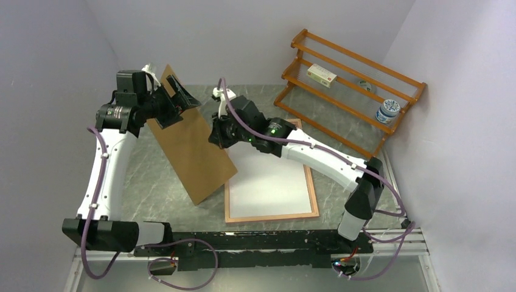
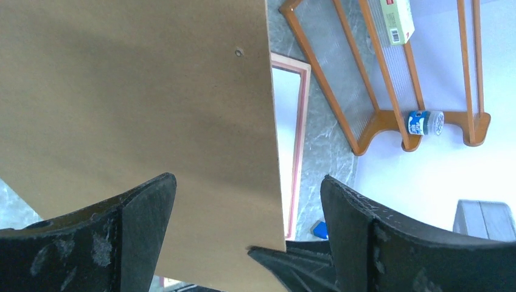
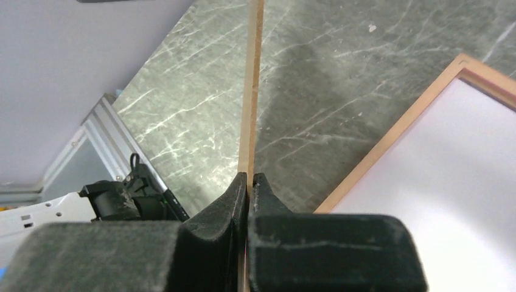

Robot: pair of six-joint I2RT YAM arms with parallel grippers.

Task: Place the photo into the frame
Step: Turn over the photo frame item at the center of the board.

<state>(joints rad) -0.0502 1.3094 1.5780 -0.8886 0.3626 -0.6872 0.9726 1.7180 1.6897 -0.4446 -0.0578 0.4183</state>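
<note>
Looks mostly done, with photo [image 1: 271, 179] white-side-up inside frame [image 1: 271, 216], leaving backing board [image 1: 191, 152], pinched on edge by right gripper [image 3: 249, 182] beside wide-spread left gripper [image 2: 246, 179], to lay on top

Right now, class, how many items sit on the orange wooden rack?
3 on the rack: a white box on an upper tier, a small round item to its right, too small to identify, and a blue-and-white jar lower down near the right end. None seems hidden.
</note>
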